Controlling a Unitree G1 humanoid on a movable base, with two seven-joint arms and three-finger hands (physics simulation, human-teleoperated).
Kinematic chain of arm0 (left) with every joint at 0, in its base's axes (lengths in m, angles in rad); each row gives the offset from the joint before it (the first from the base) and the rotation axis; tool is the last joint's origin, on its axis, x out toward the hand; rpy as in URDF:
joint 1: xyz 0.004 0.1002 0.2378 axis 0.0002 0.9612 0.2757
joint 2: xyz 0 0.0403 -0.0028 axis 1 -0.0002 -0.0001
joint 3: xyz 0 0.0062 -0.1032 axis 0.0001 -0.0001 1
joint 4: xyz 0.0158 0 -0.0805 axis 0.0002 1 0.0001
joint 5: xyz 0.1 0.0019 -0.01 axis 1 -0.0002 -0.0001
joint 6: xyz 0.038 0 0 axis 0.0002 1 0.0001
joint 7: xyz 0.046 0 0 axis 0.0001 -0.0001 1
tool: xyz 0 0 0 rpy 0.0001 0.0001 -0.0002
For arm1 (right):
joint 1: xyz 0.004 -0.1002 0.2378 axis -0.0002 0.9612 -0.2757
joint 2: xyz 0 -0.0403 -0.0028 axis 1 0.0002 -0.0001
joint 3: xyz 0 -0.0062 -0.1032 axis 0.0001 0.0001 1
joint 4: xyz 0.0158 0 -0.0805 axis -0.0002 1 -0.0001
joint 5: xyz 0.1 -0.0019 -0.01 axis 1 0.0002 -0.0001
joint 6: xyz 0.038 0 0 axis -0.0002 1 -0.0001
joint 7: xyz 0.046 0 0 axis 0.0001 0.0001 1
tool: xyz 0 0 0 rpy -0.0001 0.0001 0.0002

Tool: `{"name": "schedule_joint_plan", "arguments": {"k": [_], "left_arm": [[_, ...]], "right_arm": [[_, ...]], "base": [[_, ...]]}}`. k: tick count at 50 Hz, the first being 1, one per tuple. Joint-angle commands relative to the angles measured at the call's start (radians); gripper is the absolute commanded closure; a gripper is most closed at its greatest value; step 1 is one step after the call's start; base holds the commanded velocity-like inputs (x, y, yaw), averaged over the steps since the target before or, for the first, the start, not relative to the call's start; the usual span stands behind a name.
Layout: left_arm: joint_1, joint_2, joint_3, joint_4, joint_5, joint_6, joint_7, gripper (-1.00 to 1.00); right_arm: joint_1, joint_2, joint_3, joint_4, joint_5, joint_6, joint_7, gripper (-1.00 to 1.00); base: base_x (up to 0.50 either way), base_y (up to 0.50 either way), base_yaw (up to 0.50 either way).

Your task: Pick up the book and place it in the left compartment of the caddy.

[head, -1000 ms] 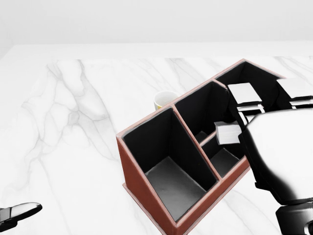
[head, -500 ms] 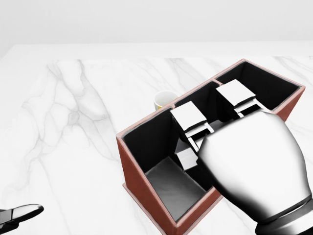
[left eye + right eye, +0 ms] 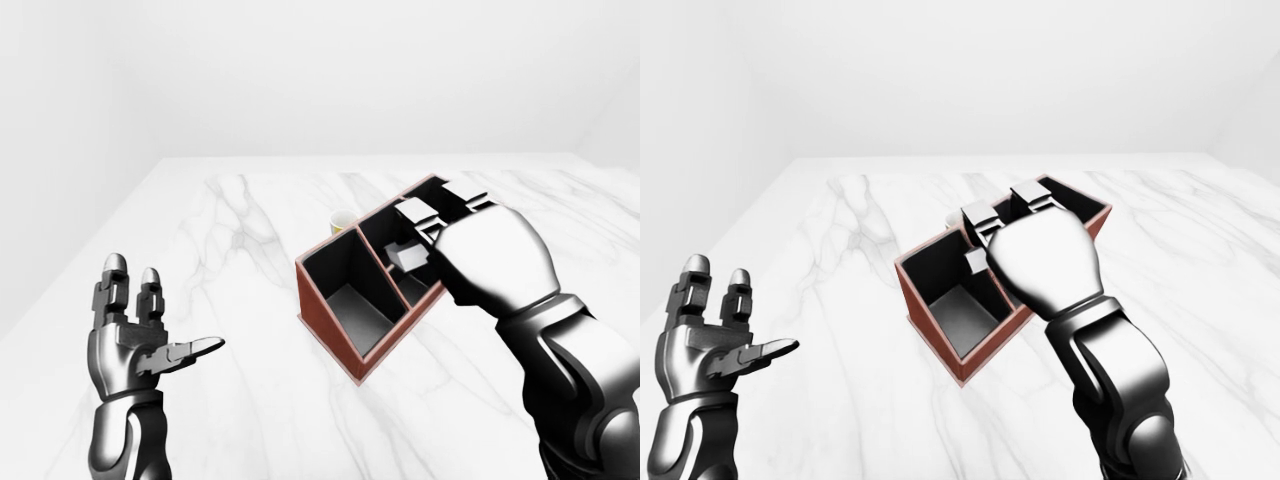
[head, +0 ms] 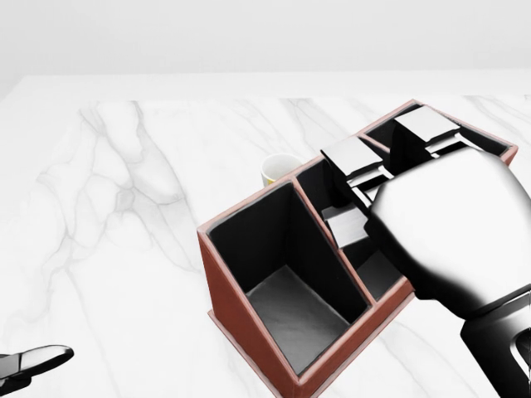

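The red-brown caddy [image 4: 246, 328] lies at an angle on the white marble table [image 4: 124, 249]. Its black left compartment [image 4: 290, 308] shows nothing inside. My right hand [image 4: 365, 184] hovers over the middle compartment, fingers [image 4: 355, 159] stretched out and open, and nothing shows in them. It hides most of the middle and right compartments. My left hand [image 3: 150, 330] is raised at the lower left of the left-eye view, palm open and well away from the caddy. No view shows the book.
A small cream mug [image 4: 278, 170] stands just beyond the caddy's upper left wall. Bare marble spreads to the left of the caddy, and the table's far edge [image 3: 350, 156] meets a plain white wall.
My right hand swung left over the left compartment half a second ago and has since drawn back right, over the middle one. The left hand and the caddy stay put.
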Motion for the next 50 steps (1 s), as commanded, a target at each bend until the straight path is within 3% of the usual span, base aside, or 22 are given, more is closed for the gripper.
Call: {"name": "schedule_joint_plan", "arguments": {"k": [1, 21, 36, 50], "left_arm": [[0.0, -0.002, -0.006, 0.006, 0.006, -0.005, -0.002, -1.0], [0.005, -0.003, -0.008, 0.009, 0.005, -0.009, -0.004, -1.0], [0.008, -0.005, 0.002, 0.002, 0.003, -0.006, -0.009, -1.0], [0.009, -0.004, 0.008, 0.001, -0.003, -0.004, -0.011, -1.0]], "right_arm": [[-0.023, -0.014, -0.068, 0.005, 0.105, 0.0, 0.0, 1.0], [-0.045, -0.168, 0.041, -0.166, 0.257, 0.0, 0.0, 1.0], [-0.025, -0.111, -0.024, -0.105, 0.281, 0.0, 0.0, 1.0], [-0.016, 0.045, -0.122, 0.061, 0.3, 0.0, 0.0, 1.0]], "base": [[0.0, 0.0, 0.0], [0.0, 0.0, 0.0], [0.0, 0.0, 0.0], [0.0, 0.0, 0.0]]}}
